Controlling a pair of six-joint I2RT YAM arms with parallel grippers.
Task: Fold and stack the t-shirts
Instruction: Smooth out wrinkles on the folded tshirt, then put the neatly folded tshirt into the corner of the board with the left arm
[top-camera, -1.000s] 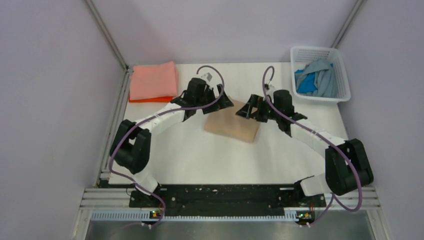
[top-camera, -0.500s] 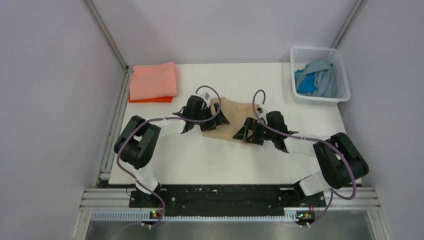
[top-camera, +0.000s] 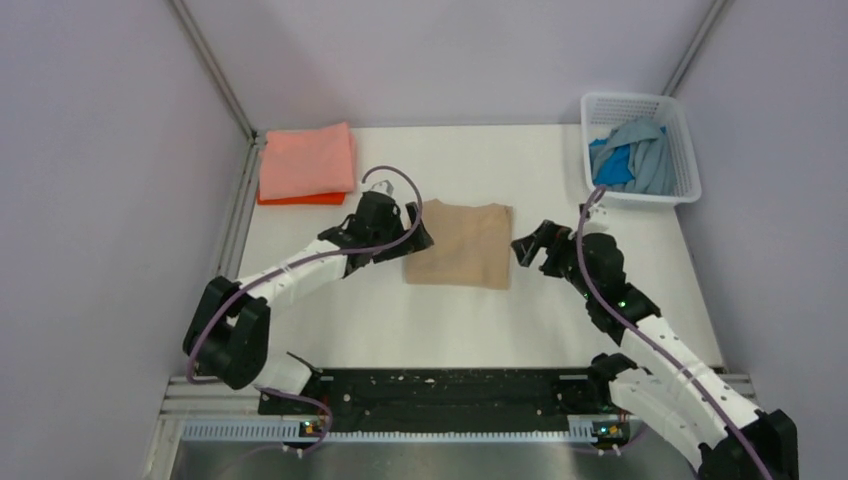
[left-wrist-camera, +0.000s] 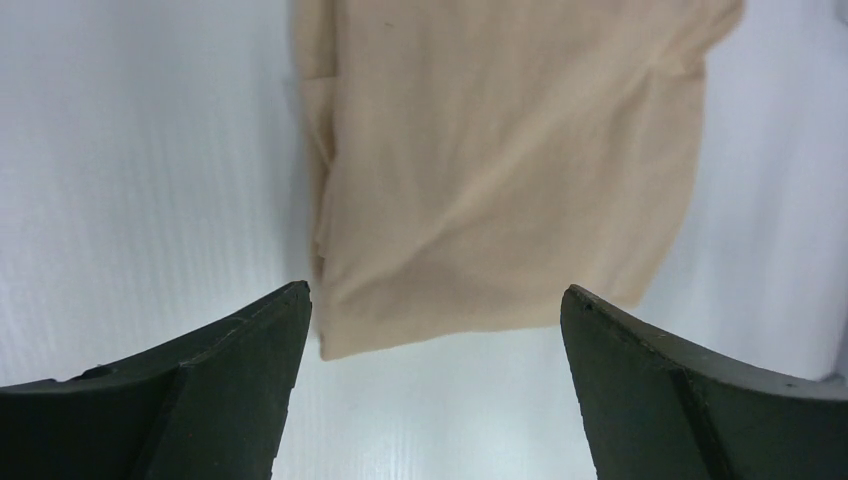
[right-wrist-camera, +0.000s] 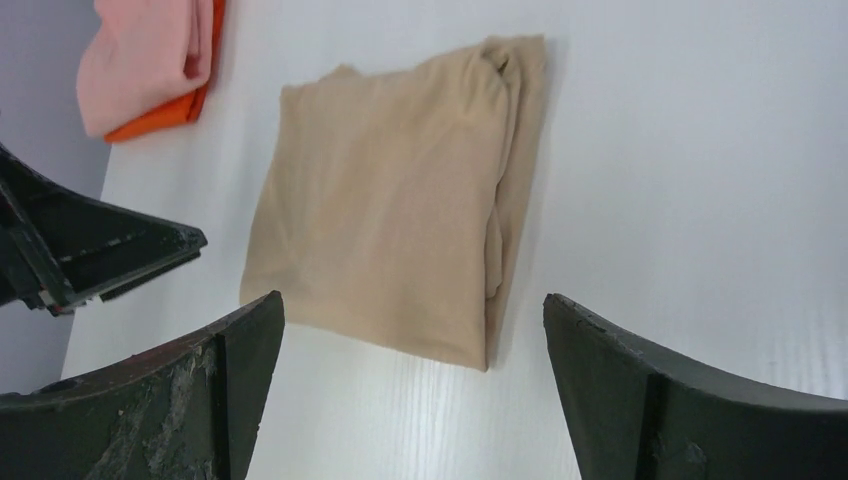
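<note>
The tan t-shirt (top-camera: 460, 243) is lying folded into a flat, nearly square packet at the middle of the table (top-camera: 560, 160), slightly wider across the table than it is deep. Its layered edges seem to be showing along its left and right sides. It is sitting directly between the two hands. The left gripper (top-camera: 412, 236) is hovering just beside its left edge with jaws spread wide and holding nothing. The right gripper (top-camera: 528, 248) is hovering just beside its right edge, equally spread and empty. The cloth is looking soft, matte and thin, with faint creases running across the top layer, so it is likely sagging if lifted by one edge alone. The stack it probably belongs on is resting at the far left corner of the table: a salmon pink t-shirt (top-camera: 306, 160) folded on top of an orange t-shirt (top-camera: 300, 199). That stack is lying to the left of and beyond the packet, so the left arm is the nearer one for the carry. Unfolded blue t-shirts (top-camera: 625, 160) are waiting crumpled in the white lattice basket (top-camera: 688, 150) at the far right corner.
</note>
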